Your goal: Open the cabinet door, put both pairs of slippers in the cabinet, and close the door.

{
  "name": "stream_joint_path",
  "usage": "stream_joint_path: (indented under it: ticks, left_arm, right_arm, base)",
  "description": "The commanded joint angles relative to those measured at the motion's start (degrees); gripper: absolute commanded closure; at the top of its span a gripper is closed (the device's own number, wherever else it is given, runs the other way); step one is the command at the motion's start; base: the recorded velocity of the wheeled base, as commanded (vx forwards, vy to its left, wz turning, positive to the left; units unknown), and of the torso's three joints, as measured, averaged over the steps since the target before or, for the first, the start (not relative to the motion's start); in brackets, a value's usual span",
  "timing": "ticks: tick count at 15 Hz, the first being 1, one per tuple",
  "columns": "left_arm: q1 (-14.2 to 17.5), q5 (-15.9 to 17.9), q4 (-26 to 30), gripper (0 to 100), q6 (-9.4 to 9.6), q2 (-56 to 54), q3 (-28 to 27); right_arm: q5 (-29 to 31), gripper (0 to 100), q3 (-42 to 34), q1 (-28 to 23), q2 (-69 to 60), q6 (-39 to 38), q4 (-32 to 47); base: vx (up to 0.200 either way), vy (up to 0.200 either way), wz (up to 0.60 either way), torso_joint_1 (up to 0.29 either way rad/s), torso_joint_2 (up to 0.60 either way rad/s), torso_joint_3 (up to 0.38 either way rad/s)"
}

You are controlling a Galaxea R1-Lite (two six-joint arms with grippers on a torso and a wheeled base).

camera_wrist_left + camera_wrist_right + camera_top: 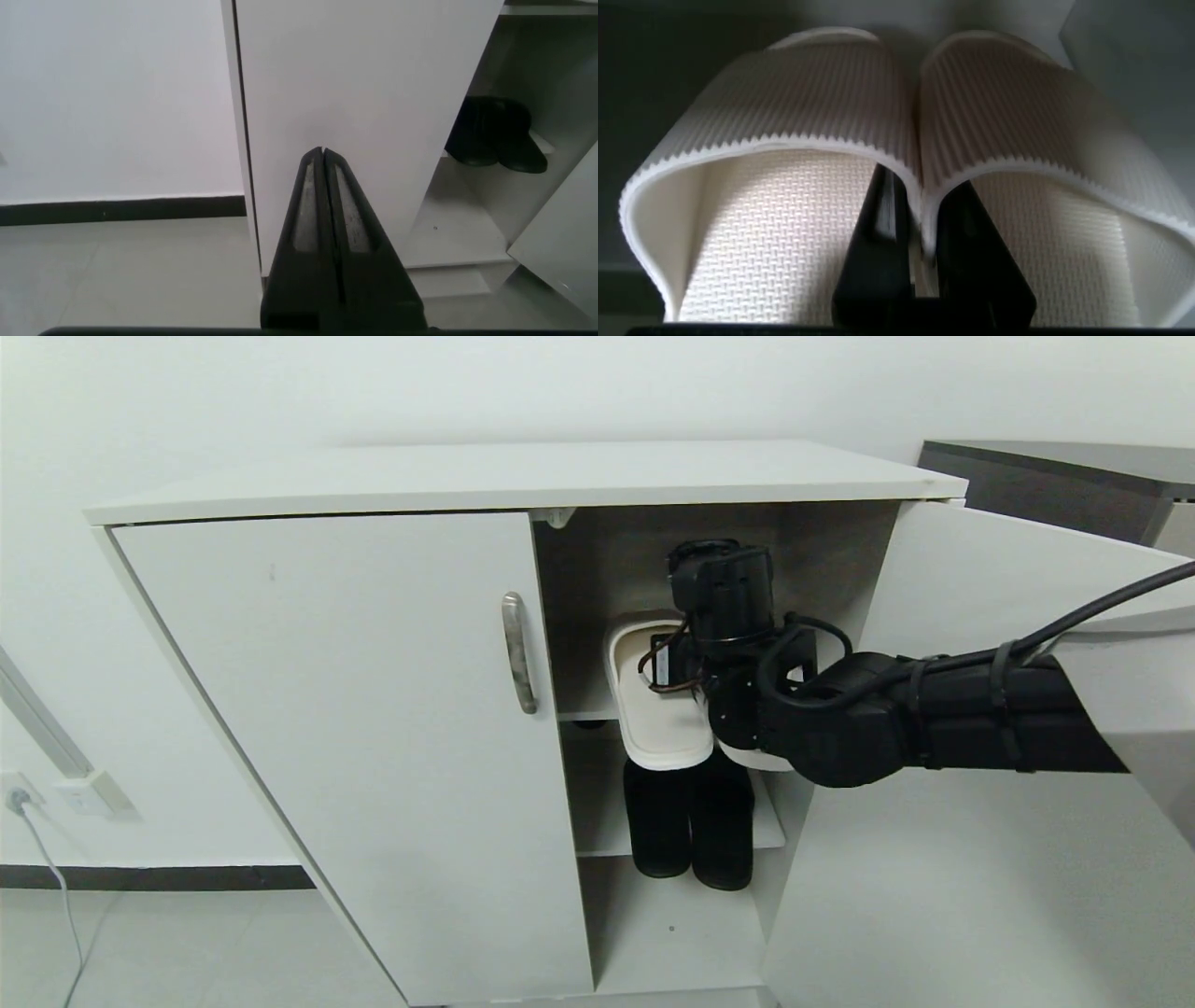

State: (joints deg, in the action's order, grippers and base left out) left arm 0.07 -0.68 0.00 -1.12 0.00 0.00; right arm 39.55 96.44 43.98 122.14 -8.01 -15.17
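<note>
the left end effector [323, 154], closed flat with nothing in it, points at the closed cabinet door [355, 75] ahead of its tips. farther off to one side, a black pair of slippers [495, 135] sits on a shelf [553, 142] past the door's edge.

— What sort of room is this?
— A plain, office-like indoor room: bare white wall [140, 411], dark skirting [140, 877] and pale tiled floor [187, 943], all left of and below the right pincer [922, 243].
— Anything else?
— A wall socket [89, 795] far to its left, the white shelved cabinet [327, 709] around it, and a grey tabletop [1074, 457] behind to its right.
</note>
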Motion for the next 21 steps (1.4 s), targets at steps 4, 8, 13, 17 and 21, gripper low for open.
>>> stream_joint_path:
  ticks: [4,8,13,17,21]
  left_arm:
    - [0.0,0.0,0.0,100,-0.02,0.0,0.0]
    - [0.0,0.0,0.0,100,-0.11,0.0,0.0]
    - [0.0,0.0,0.0,100,-0.02,0.0,0.0]
    - [0.0,0.0,0.0,100,-0.11,0.0,-0.1]
    - [0.0,0.0,0.0,100,-0.11,0.0,0.0]
  right_arm:
    - [0.0,100,7.5,-2.0,3.7,-0.3,2.9]
    - [0.1,100,11.1,-2.6,6.4,-0.3,3.7]
    - [0.0,100,11.2,-3.8,7.3,-0.2,3.7]
    - [0.0,100,11.2,-4.0,7.7,-0.2,3.7]
    - [0.0,0,11.1,-3.8,7.9,-0.2,4.9]
  base:
    - [0.000,0.000,0.00,0.000,0.00,0.000]
    - [0.000,0.000,0.00,0.000,0.00,0.000]
    - [0.000,0.000,0.00,0.000,0.00,0.000]
    - [0.000,0.000,0.00,0.000,0.00,0.000]
    - [0.000,0.000,0.00,0.000,0.00,0.000]
